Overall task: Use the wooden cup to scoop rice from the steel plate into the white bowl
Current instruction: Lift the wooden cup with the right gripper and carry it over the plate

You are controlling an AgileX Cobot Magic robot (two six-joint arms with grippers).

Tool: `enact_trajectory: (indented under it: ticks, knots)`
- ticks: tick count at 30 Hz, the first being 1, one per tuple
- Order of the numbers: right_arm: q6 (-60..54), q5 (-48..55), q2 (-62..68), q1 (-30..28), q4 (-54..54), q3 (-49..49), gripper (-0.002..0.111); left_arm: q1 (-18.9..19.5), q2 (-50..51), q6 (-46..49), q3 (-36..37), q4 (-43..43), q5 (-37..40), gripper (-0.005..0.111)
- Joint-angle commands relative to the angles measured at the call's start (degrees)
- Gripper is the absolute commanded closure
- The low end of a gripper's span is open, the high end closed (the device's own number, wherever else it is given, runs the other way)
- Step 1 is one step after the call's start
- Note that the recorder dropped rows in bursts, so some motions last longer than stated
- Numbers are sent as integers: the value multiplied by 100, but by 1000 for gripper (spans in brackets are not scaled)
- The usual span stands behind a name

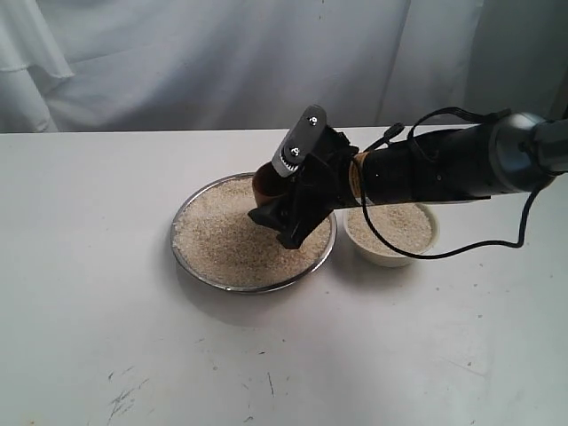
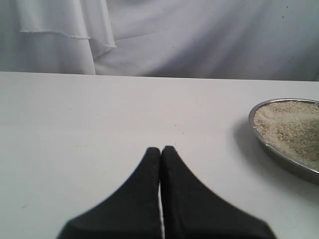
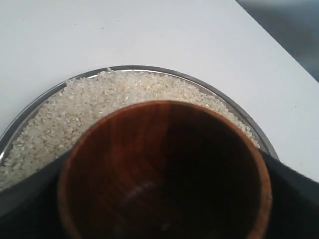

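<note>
Scuff marks [image 1: 124, 399] on the white table [image 1: 80, 337] lie nearest in the exterior view. Behind them sits the steel plate [image 1: 253, 289], wide, shallow and shiny-rimmed, holding a broad, loose layer of beige rice [image 1: 222, 240]. White bowl [image 1: 390, 257] stands just beside the plate on its right, close to touching, and more of the same grains lie in it below the rim. Right arm [image 1: 444, 164] reaches in from the right, lying nearly level above the bowl, with a black cable [image 1: 461, 248] looping beneath it. Right gripper [image 1: 282, 222] is angled down over the plate's right half; the reddish-brown wooden cup [image 1: 264, 182] shows behind it, over the plate's far side. Cannot tell from here whether the cup touches the grains. Left wrist view: left gripper [image 2: 160, 149] fills the foreground, its two black fingers [image 2: 142, 179] pressed together with only a hairline seam between them, holding nothing, high over bare table well apart from the plate. Plate rim and part of the rice heap show at one edge, white curtain [image 2: 149, 35] behind. Right wrist view: the cup is closest to the lens, mouth toward the camera, rim round, inside dark with wood grain visible. Black fingers [image 3: 30, 204] sit against both flanks of the cup, pinching it between them. Beyond the cup's rim lie the rice and the plate's thin edge, then table.
</note>
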Motion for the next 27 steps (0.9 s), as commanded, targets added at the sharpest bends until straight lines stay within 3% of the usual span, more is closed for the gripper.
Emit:
enact_trajectory:
  ticks: [1,4,9,13,22,25,27]
  knots:
    - [164,672,-108,33,251,-175,108,-9,-29,-18,26,-4,-36,107]
    - [239,1086,-108,107,506,-324,108,-9,-29,-18,26,-4,-36,107]
    - [227,744,-84,310,627,-333,108,-9,-29,-18,26,-4,-36,107]
    - [-12,737,230,326,1511,-347,108,-9,-29,-18,26,-4,-36,107]
    - [-308,807,462,337,1580,-347,108,-9,-29,-18,26,-4,-36,107]
    - [-308,673,465,337,1467,-347,101,-9,-29,-18,26,-4,-36,107]
    - [-308,468,465,337,1342,-347,83,-9,-29,-18,26,-4,-36,107]
